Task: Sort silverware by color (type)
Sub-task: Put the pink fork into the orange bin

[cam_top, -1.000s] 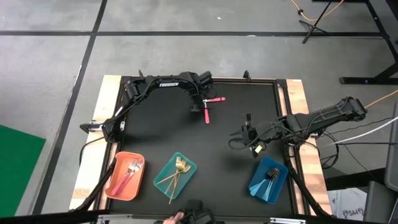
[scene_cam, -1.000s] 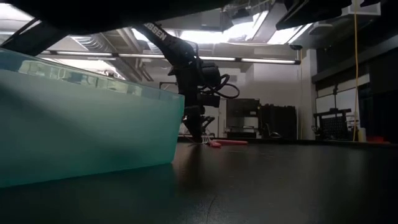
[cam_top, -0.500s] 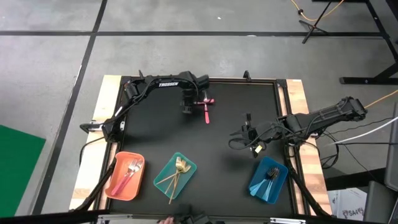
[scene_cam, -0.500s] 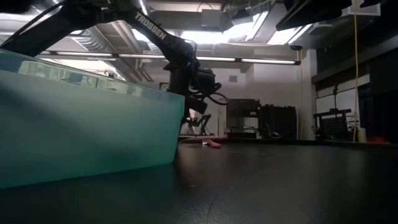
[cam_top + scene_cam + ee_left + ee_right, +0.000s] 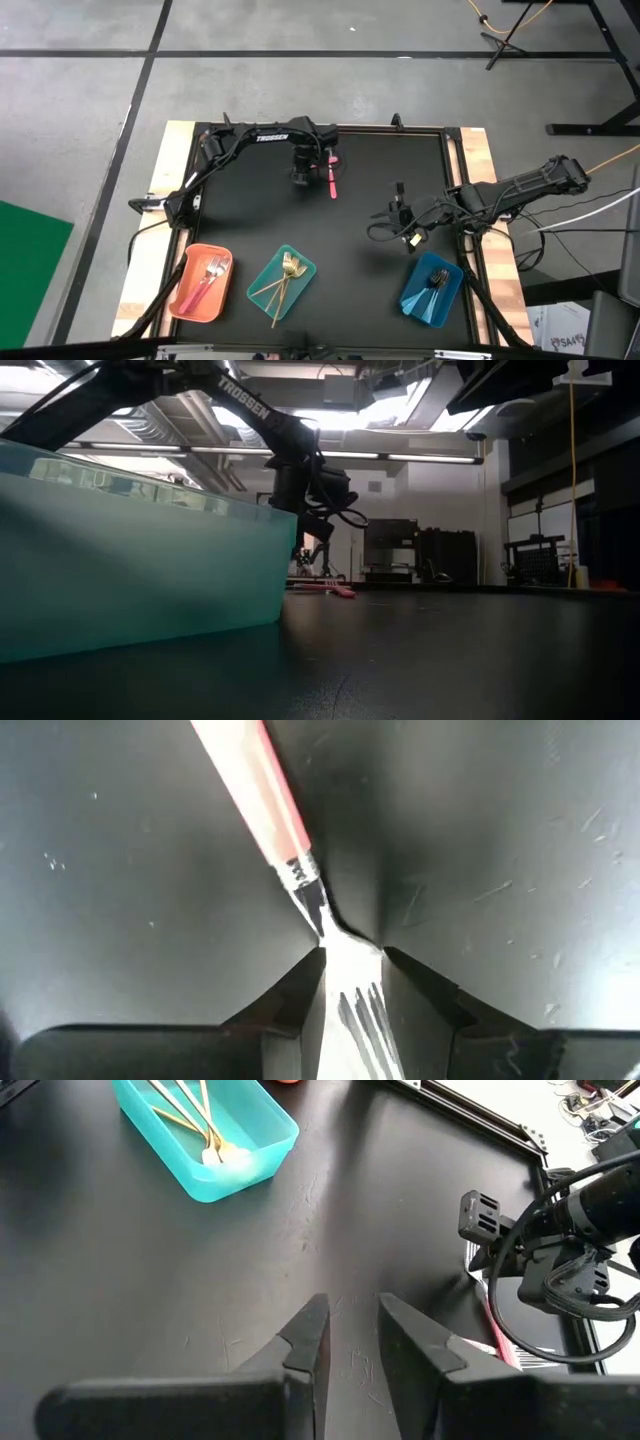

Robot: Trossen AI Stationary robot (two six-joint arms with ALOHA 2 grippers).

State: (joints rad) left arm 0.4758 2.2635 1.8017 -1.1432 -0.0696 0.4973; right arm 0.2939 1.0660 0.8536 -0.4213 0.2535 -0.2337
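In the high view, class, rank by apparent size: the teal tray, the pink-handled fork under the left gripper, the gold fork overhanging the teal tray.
1. Teal tray
2. Gold fork
3. Pink-handled fork

trays: 3 rectangular plastic – orange (image 5: 200, 298), teal (image 5: 300, 272), blue (image 5: 418, 298) | loose pink-handled fork on black desk (image 5: 380, 200): 1 (image 5: 332, 177) | arms: 2

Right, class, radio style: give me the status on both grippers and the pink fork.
Left gripper shut on pink fork, far table side. Right gripper open, empty, waiting by blue tray. Nothing in the way.
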